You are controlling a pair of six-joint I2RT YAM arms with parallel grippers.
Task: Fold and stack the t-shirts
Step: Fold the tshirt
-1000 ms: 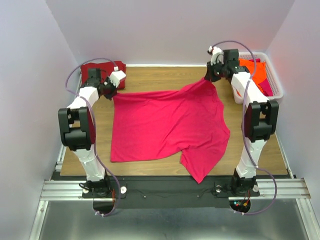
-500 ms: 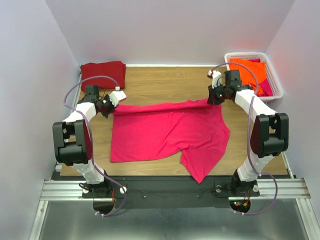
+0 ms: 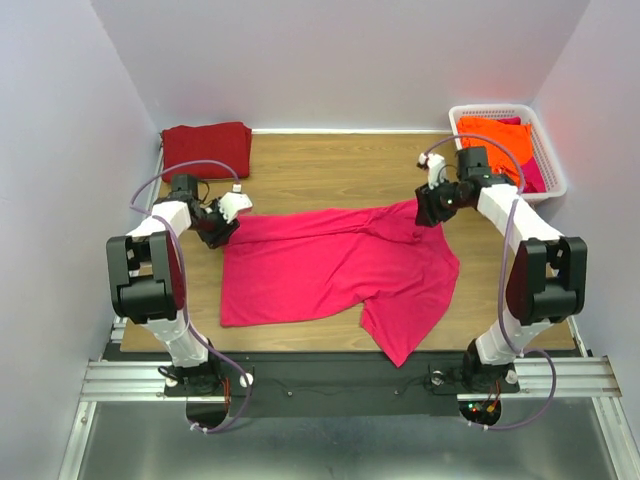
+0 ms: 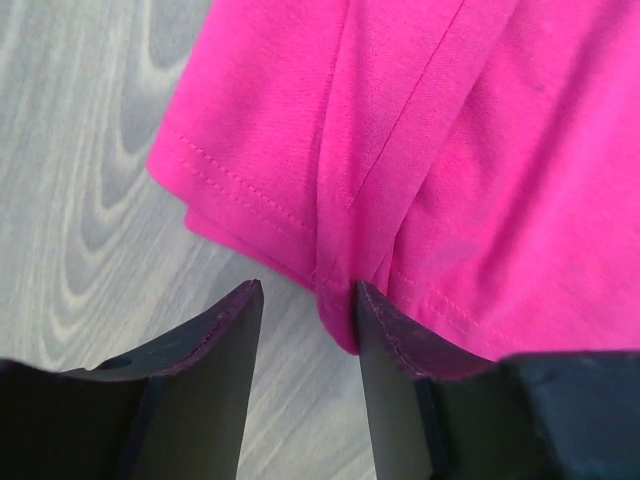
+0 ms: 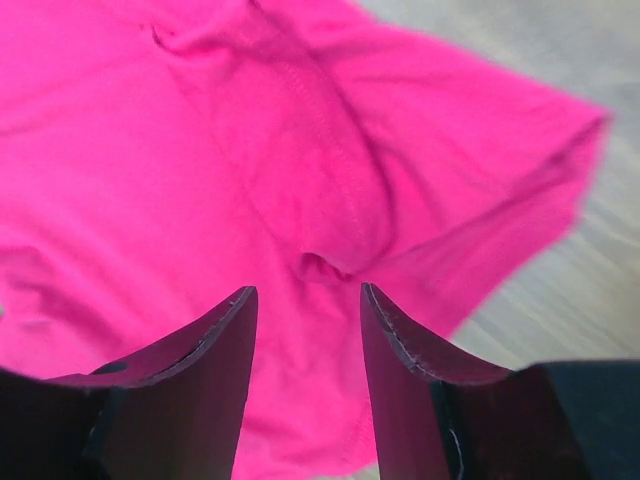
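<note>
white arms (image 3: 172,212), black joints (image 3: 147,272), looping lilac cables (image 3: 186,165)

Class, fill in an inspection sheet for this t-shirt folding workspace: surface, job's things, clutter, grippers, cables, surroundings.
Surface: wood-grain tabletop, flat, no stains seen.
Job's things: bright pink-red cloth t-shirt spread at centre, far edge rumpled; dark maroon folded shirt at the far left corner; orange shirts in the white latticed plastic basket at far right.
Clutter: nothing seen.
Grippers: left gripper open at the pink-red shirt's far left corner; right gripper open over its far right part; neither holds cloth.
Cables: purple cables loop along both arms.
Surroundings: plain pale walls; metal rails at the near edge.
</note>
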